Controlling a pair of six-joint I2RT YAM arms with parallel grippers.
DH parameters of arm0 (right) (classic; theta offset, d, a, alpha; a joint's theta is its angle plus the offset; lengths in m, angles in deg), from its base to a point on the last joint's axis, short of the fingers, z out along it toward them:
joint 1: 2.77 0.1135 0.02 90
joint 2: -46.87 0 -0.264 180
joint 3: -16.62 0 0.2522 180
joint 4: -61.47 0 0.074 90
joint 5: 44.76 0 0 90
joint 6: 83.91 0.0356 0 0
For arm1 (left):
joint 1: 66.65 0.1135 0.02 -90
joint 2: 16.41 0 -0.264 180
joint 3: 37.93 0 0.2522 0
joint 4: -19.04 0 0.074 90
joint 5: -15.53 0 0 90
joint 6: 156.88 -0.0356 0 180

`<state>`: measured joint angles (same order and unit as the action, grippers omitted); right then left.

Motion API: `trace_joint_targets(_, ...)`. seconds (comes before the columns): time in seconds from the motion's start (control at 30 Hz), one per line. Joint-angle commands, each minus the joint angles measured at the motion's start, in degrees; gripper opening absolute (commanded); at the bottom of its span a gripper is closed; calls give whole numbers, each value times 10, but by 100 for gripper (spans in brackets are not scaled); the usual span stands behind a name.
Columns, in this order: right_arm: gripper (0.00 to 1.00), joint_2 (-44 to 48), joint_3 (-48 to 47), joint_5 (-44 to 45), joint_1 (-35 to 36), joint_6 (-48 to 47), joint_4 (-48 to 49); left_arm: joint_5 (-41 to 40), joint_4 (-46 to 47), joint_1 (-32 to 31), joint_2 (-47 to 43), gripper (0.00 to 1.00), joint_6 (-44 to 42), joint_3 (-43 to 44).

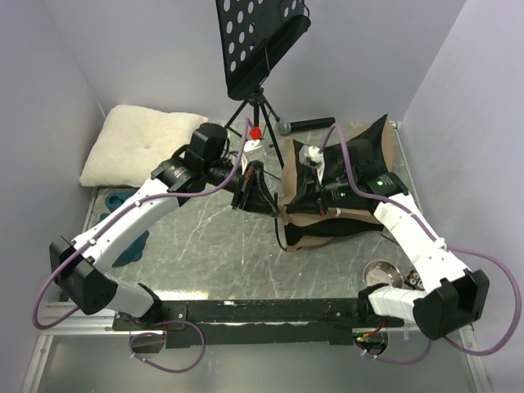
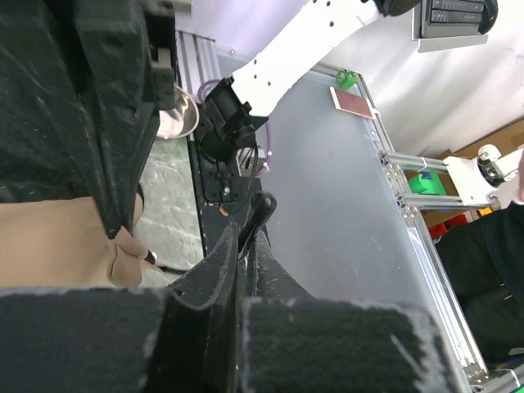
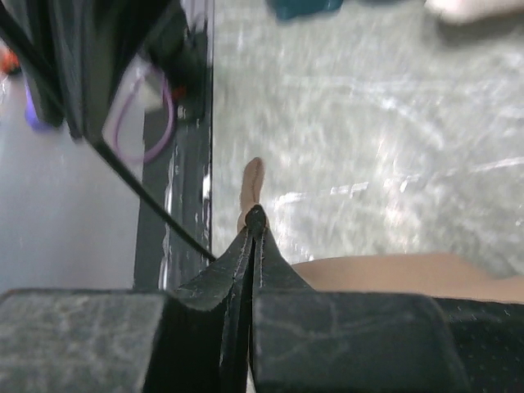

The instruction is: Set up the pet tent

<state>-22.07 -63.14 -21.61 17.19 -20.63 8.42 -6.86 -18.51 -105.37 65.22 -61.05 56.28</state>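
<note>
Your left claw (image 2: pixel 241 304) is clenching the pet tent's (image 1: pixel 375 143) black pole and your right claw its tan fabric above the surface (image 1: pixel 205 237).

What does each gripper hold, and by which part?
Both grip the pet tent: the left gripper pinches a thin black pole, the right gripper a bit of tan cloth.

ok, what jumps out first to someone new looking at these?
The crumpled tan-brown fabric pet tent with black lining sits centre-right on the grey marble-patterned table. The left arm's fingers are shut on its black pole and the right arm's fingers on its tan fabric. A black perforated music stand looms at the back, a cream-white fluffy pillow far left.
</note>
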Motion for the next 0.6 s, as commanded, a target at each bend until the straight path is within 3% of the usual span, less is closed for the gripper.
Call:
trace_joint_targets(0.0,0,42,-12,-79,3,198,204,-49,-46,-1,22,1,5,-5)
trace_joint_targets(0.27,0,66,-12,-77,3,394,386,-25,-41,-2,42,1,17,-53)
trace_joint_targets(0.57,0,89,-5,-62,2,537,522,-4,-60,1,48,1,16,-62)
